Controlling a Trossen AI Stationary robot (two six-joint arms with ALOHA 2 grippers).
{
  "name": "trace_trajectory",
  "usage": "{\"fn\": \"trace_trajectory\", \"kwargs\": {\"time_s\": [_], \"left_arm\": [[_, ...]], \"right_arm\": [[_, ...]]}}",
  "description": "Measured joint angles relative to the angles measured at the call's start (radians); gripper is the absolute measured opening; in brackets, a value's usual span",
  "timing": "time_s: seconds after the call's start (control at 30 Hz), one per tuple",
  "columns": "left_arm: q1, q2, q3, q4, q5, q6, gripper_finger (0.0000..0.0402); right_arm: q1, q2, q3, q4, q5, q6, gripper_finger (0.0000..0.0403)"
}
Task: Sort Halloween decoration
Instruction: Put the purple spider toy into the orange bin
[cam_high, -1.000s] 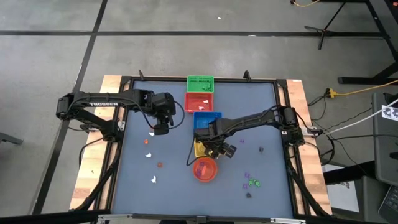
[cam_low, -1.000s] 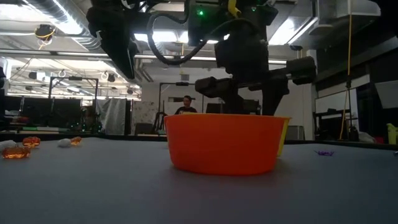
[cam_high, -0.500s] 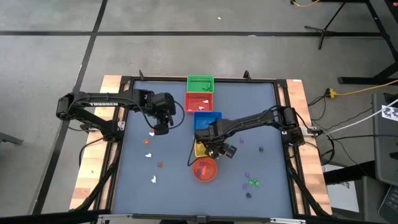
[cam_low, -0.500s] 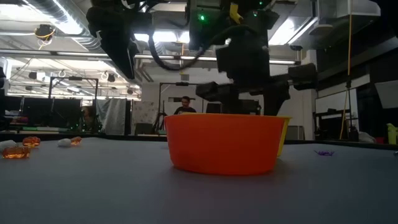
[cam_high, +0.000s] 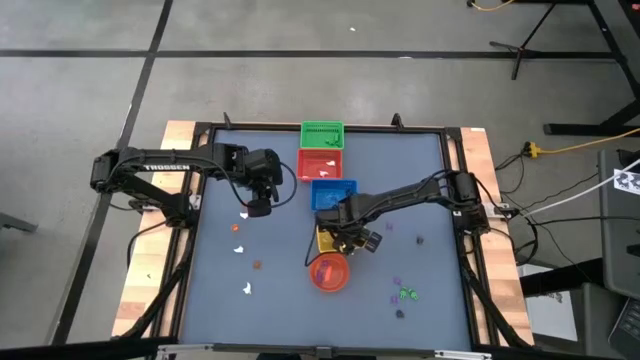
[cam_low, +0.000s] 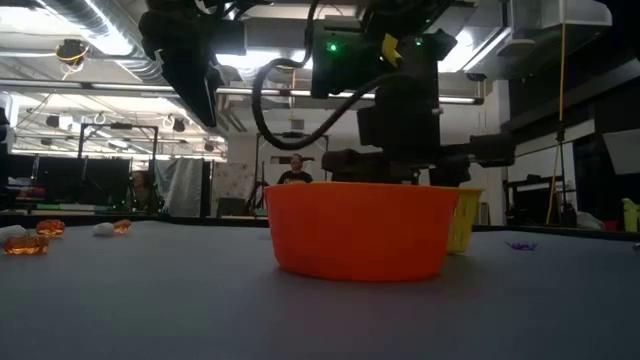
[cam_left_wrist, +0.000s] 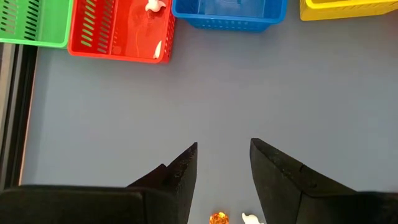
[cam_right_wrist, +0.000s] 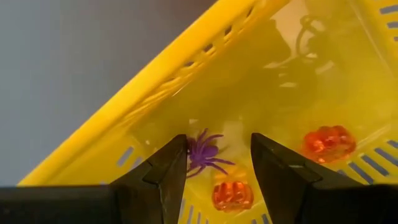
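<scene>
My right gripper points down into the yellow basket and stands open. In the right wrist view a purple spider lies on the basket's floor between the fingertips, close to one finger; I see no hold on it. Two orange pumpkins lie beside it. My left gripper hovers open over the table's left half, above an orange trinket and a white one. More white and orange trinkets lie at the left, purple and green ones at the right.
A green basket, a red basket with white trinkets and a blue basket stand in a row from the far edge toward the yellow one. The round red-orange bowl stands just in front of it and hides my right gripper's fingers in the low view.
My right gripper has sunk lower into the yellow basket, its fingers as far apart as before. My left arm has kept still.
</scene>
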Motion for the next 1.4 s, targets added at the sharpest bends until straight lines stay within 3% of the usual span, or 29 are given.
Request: {"fn": "trace_trajectory", "kwargs": {"time_s": [0.57,1.07,1.23,1.4], "left_arm": [[0.000,0.000,0.000,0.001,0.000,0.000,0.0132],[0.000,0.000,0.000,0.001,0.000,0.000,0.0132],[0.000,0.000,0.000,0.001,0.000,0.000,0.0132],[0.000,0.000,0.000,0.001,0.000,0.000,0.0132]], "right_arm": [[0.000,-0.003,-0.020,0.033,0.003,0.002,0.0173],[0.000,-0.002,-0.020,0.044,0.000,0.002,0.0031],[0.000,-0.001,-0.020,0.067,0.004,0.002,0.0004],[0.000,-0.001,-0.020,0.068,0.004,0.002,0.0006]]}}
